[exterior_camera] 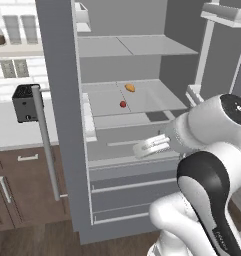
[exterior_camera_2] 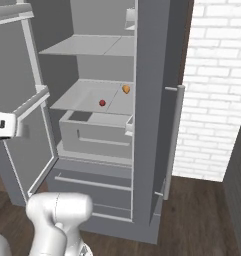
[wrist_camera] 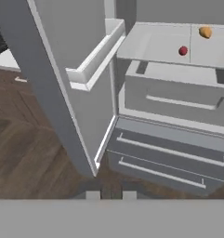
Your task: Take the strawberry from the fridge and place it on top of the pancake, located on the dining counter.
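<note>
Gripper (wrist_camera: 111, 195) is hanging low outside the fridge (exterior_camera: 62, 100); fingertips are sitting slightly apart, clamping nothing. Both fridge doors are standing open, two drawers (wrist_camera: 169, 155) facing the hand. Strawberry (exterior_camera: 123, 104) is lying on the middle shelf (exterior_camera: 157, 97), orange-tan food item (exterior_camera: 130, 87) sitting near it, further back.

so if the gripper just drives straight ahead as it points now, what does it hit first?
Probably the fridge's lower drawers or the open door's bottom edge, not the strawberry, which sits well off that line. The gripper aims low; depth is unclear.
</note>
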Robot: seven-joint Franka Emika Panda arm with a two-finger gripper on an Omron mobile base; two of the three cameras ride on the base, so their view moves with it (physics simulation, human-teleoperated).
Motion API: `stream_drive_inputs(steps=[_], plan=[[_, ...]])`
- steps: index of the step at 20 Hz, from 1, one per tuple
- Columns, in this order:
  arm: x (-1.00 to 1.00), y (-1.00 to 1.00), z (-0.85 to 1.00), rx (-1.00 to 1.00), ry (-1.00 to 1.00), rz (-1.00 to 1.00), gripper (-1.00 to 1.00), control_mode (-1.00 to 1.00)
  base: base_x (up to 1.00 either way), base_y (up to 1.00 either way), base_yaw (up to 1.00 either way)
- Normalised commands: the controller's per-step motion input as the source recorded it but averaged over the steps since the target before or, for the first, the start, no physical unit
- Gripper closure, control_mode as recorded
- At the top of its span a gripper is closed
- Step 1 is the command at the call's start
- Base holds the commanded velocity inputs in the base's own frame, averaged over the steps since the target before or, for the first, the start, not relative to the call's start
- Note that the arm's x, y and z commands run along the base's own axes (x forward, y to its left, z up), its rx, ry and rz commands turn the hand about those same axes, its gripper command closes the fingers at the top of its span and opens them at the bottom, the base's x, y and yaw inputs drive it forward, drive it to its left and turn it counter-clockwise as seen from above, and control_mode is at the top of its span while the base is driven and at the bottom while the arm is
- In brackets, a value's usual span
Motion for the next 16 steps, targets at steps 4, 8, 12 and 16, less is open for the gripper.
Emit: stream_drive_inputs(steps=[4, 8, 12, 16], plan=[[0.02, -0.2, 0.3, 0.14, 0.09, -0.02, -1.0, -1.0, 0.0, 0.0, 0.0], [-0.07, -0.03, 0.01, -0.27, 0.47, -0.01, -1.0, -1.0, 0.0, 0.0, 0.0], [-0.12, -0.08, 0.0, -0.57, 0.19, -0.05, -1.0, -1.0, 0.0, 0.0, 0.0], [0.0, -0.73, 0.0, -0.17, 0.0, -0.01, -1.0, -1.0, 0.0, 0.0, 0.0]])
